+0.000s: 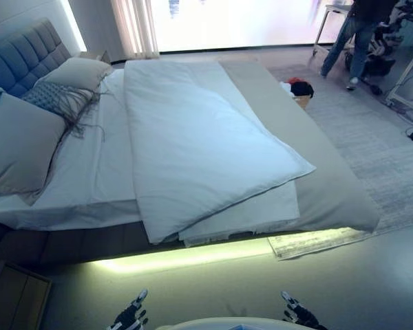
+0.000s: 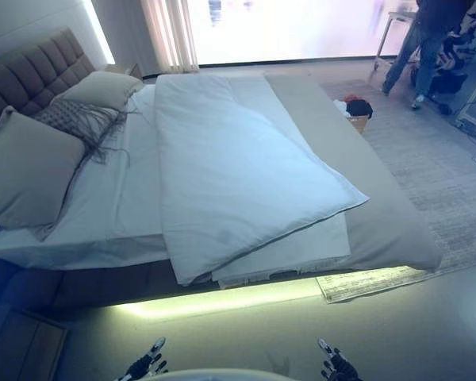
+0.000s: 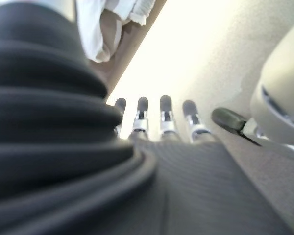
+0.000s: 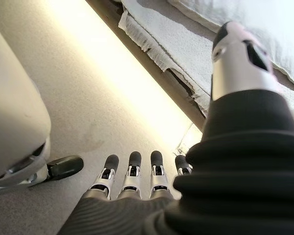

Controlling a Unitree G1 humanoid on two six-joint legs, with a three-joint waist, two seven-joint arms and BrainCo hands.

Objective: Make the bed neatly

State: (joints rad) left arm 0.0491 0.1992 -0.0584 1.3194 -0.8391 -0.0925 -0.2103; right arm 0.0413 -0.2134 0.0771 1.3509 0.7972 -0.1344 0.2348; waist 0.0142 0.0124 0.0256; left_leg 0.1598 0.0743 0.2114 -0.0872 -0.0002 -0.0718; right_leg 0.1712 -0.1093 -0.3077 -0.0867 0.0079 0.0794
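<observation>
The white duvet (image 1: 199,144) lies folded and askew across the bed (image 1: 330,185), its near corner overhanging the edge – nothing yet begun, I judge – while left hand (image 1: 129,315) and right hand (image 1: 297,313) hang low, fingers straight and empty, needing to reach forward for that corner.

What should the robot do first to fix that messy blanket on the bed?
Probably step closer and reach for the near corner of the white duvet. It lies crooked across the bed, its near edge hanging over the side, while the left hand and right hand hang low with straight fingers, holding nothing and apart from the bedding.
</observation>
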